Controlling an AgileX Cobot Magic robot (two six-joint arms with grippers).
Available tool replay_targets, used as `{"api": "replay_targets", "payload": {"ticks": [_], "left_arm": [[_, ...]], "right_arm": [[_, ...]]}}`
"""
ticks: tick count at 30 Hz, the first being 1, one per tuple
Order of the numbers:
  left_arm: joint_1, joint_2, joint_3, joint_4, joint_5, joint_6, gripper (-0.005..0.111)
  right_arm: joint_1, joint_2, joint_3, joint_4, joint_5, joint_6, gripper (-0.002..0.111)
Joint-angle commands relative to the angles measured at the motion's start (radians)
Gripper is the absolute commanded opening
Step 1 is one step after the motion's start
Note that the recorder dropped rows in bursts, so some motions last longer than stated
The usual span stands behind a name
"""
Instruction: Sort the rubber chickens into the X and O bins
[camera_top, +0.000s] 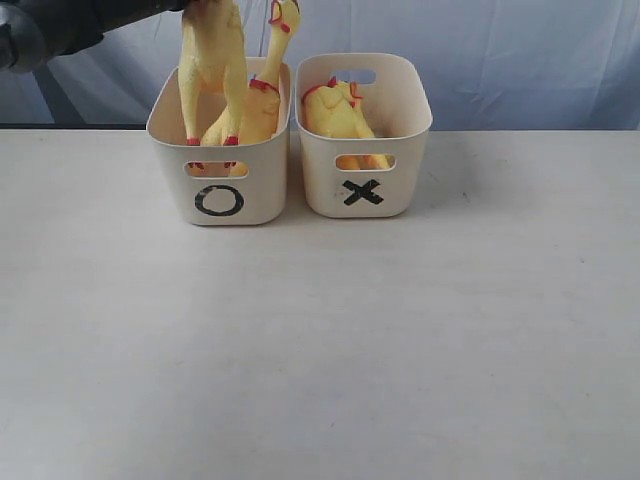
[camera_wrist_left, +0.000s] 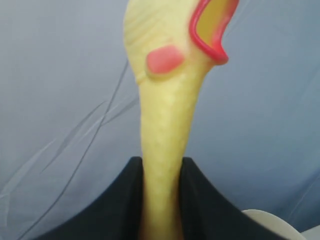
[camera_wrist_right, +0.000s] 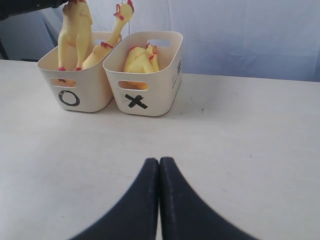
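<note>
My left gripper (camera_wrist_left: 161, 167) is shut on the neck of a large rubber chicken (camera_wrist_left: 165, 115), whose red-beaked head sticks out past the fingertips. In the exterior view this chicken (camera_top: 212, 60) hangs feet down over the O bin (camera_top: 262, 190), its red feet at rim height. A second large chicken (camera_top: 262, 105) stands in that bin with its neck rising above the rim. The smaller chicken (camera_top: 340, 115) lies in the X bin (camera_top: 320, 185) beside it. My right gripper (camera_wrist_right: 159, 161) is shut and empty above the table, well in front of both bins.
The left arm (camera_top: 70, 25) comes in dark from the upper left corner. The two bins touch side by side at the back of the pale table (camera_top: 320, 350). A blue-grey cloth backdrop (camera_top: 520, 60) hangs behind them.
</note>
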Motion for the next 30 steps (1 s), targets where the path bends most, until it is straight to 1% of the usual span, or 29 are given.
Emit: {"api": "replay_targets", "payload": {"ticks": [1,5,9,11,16,19,24,27,30], "left_arm": [[-0.005,-0.009,-0.010,0.055,0.005,-0.106,0.000],[-0.005,-0.009,-0.010,0.200,0.014,-0.193,0.000],[-0.005,-0.009,-0.010,0.225,0.025,-0.204,0.000],[-0.005,-0.009,-0.009,0.263,0.035,-0.229,0.000],[-0.005,-0.009,-0.009,0.423,0.049,-0.363,0.000],[-0.005,-0.009,-0.009,0.489,0.049,-0.436,0.000],[-0.005,-0.009,-0.009,0.567,0.049,-0.561,0.000],[-0.005,-0.009,-0.009,0.590,0.060,-0.567,0.000],[-0.005,-0.009,-0.009,0.598,0.070,-0.567,0.007]], "right_arm": [[-0.004,-0.004,0.004,-0.002,-0.002,-0.002,0.000],[-0.004,-0.004,0.004,-0.002,-0.002,-0.002,0.000],[-0.004,-0.004,0.004,-0.002,-0.002,-0.002,0.000],[-0.004,-0.004,0.004,-0.002,-0.002,-0.002,0.000],[-0.004,-0.004,0.004,-0.002,-0.002,-0.002,0.000],[-0.004,-0.004,0.004,-0.002,-0.002,-0.002,0.000],[-0.004,-0.004,0.004,-0.002,-0.002,-0.002,0.000],[-0.004,-0.004,0.004,-0.002,-0.002,-0.002,0.000],[-0.004,-0.004,0.004,-0.002,-0.002,-0.002,0.000]]}}
